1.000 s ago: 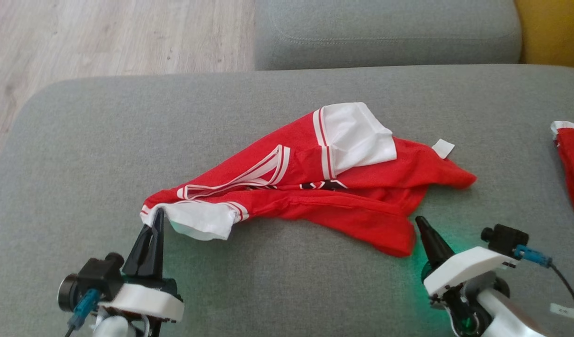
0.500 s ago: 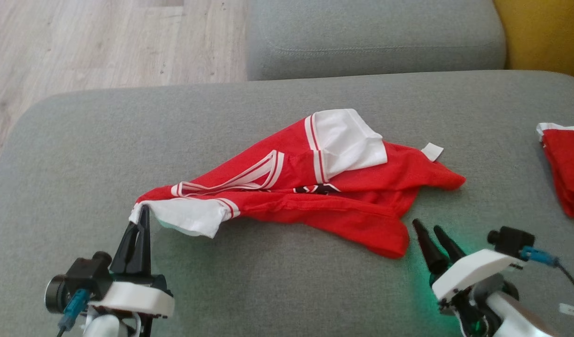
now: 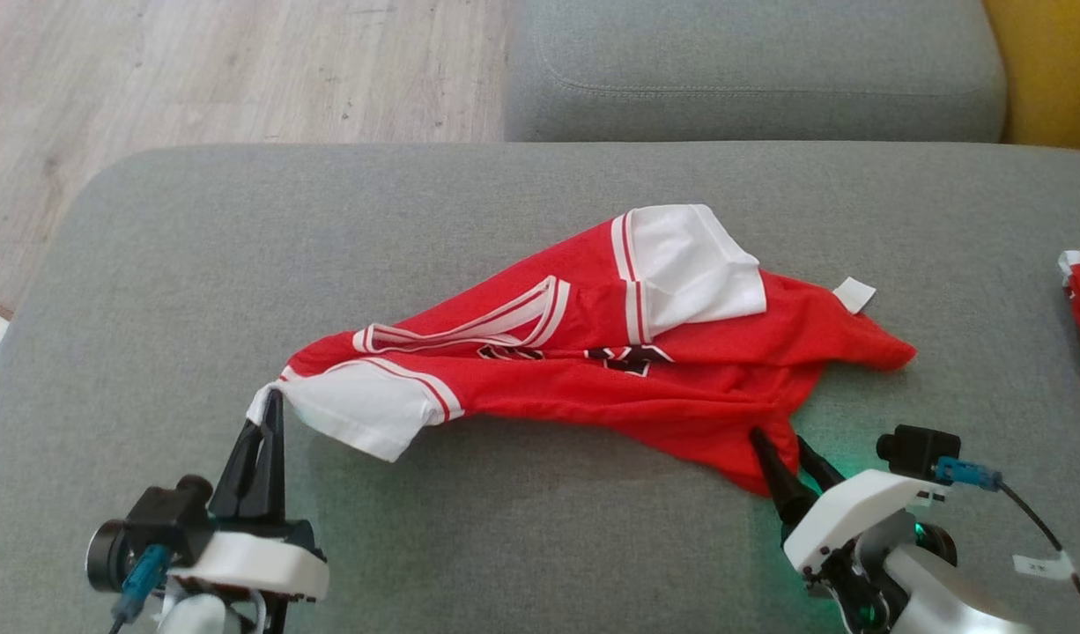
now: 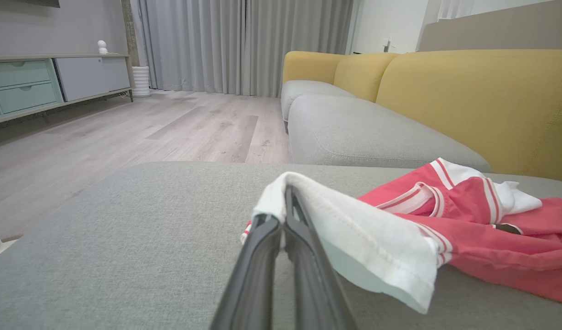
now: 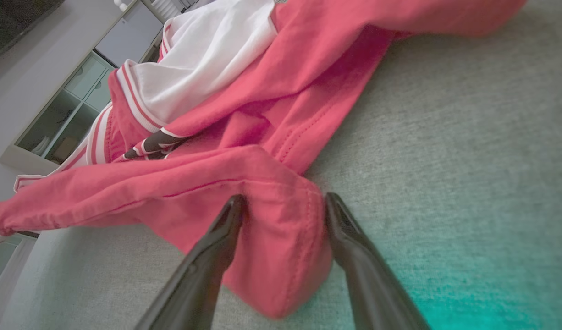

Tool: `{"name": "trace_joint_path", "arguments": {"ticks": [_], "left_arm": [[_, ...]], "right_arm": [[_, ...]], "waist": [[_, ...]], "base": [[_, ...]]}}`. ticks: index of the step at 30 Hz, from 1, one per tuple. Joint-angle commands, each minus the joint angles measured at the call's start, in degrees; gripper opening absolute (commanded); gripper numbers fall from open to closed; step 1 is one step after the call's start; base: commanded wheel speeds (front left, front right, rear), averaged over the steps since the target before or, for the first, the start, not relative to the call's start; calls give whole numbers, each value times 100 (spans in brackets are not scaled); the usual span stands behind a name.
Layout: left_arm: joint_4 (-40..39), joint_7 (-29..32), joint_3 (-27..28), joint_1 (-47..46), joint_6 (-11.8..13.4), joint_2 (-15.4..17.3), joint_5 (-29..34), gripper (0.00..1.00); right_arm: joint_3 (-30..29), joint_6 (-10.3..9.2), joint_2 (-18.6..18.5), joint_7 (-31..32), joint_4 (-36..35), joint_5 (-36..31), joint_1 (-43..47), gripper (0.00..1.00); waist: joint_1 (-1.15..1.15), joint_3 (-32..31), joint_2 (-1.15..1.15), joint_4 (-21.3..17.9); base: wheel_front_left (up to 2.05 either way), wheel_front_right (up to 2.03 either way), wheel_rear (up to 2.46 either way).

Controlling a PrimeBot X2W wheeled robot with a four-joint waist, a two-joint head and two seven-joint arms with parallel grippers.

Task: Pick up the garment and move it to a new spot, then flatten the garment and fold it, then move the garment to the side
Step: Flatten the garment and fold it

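Inspector: Since a second ago the right tool (image 3: 778, 438) has spread and advanced; its fingers (image 5: 207, 256) straddle the red hem (image 5: 281, 256) of the garment (image 3: 646, 387) (not yet pinched)
Clerk: And the left tool (image 3: 274, 398)?
Inspector: Clamped on the white sleeve (image 3: 364, 414); garment rumpled on the sofa cushion (image 3: 505, 220). Flattening in hand, I judge; next, close right, draw apart

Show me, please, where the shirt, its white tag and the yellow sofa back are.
shirt (image 3: 681, 396): head view, on its red body.
white tag (image 3: 855, 294): head view, on the tag's middle.
yellow sofa back (image 4: 469, 101): left wrist view, on its front face.
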Motion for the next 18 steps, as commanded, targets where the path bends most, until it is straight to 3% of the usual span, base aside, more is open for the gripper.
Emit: {"name": "trace_joint_path", "arguments": {"ticks": [1,3,4,6,7,13,18], "left_arm": [[-144,-55,197,-233,2,144,33,0],[-130,-55,197,-230,9,145,35,0],[-116,-55,199,-220,9,152,33,0],[-93,-55,205,-212,5,166,25,0],[-84,-55,207,-208,4,169,23,0],[-272,-55,251,-228,-20,131,-82,0],[-1035,-55,320,-384,-114,54,-793,0]], "right_arm": [[75,-4,17,-67,-27,-14,-134,93],[69,-4,18,-89,19,43,-132,89],[68,-4,7,-112,22,108,-117,59],[68,-4,-33,-159,-9,152,-108,23],[78,-4,-65,-199,-34,137,-116,0],[-17,-4,-342,-393,-332,-182,-203,0],[-1034,-4,-797,-406,-1224,-1185,-238,0]], "waist": [[0,-8,0,19],[0,-22,0,36],[0,-40,0,44],[0,-63,0,44],[0,-76,0,39],[0,-222,0,-60],[0,-452,0,-216]], "base": [[0,0,0],[0,0,0],[0,0,0],[0,0,0],[0,0,0],[0,0,0],[0,0,0]]}}
